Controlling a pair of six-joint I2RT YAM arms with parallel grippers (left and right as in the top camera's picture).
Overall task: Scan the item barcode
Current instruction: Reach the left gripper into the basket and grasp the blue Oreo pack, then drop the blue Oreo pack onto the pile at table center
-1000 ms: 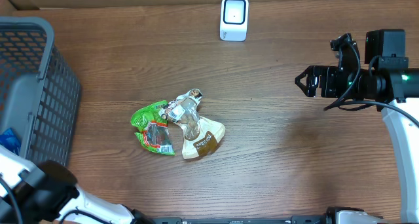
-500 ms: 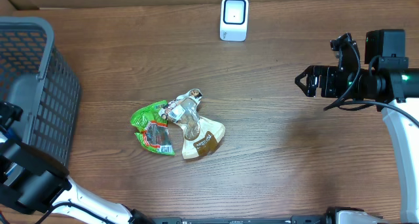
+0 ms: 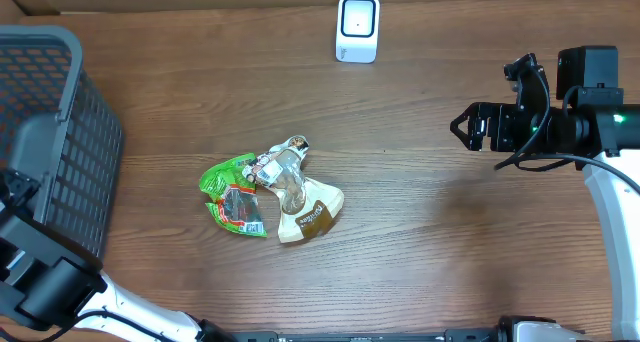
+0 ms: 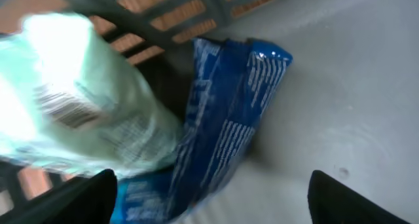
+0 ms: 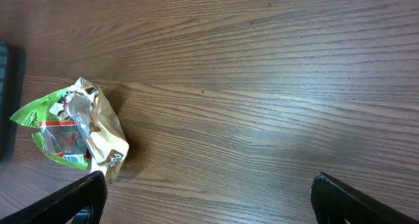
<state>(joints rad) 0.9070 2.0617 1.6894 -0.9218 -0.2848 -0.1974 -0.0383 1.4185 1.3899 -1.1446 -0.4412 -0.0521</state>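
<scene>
packets (image 3: 270,197) unmoved, left hand (image 4: 213,199) over basket (image 3: 60,112)

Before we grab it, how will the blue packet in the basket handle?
The blue packet looks creased and bent, so probably floppy. Its glossy film may be slippery. It lies against the pale green packet, which could shift.

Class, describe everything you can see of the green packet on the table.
The green packet is a crumpled, glossy, plastic-looking pouch, bright green with a red panel and a small white label near its lower edge. It lies flat on the wooden table, left of centre. A tan-and-clear packet touches its right side. Nothing else touches it.
</scene>
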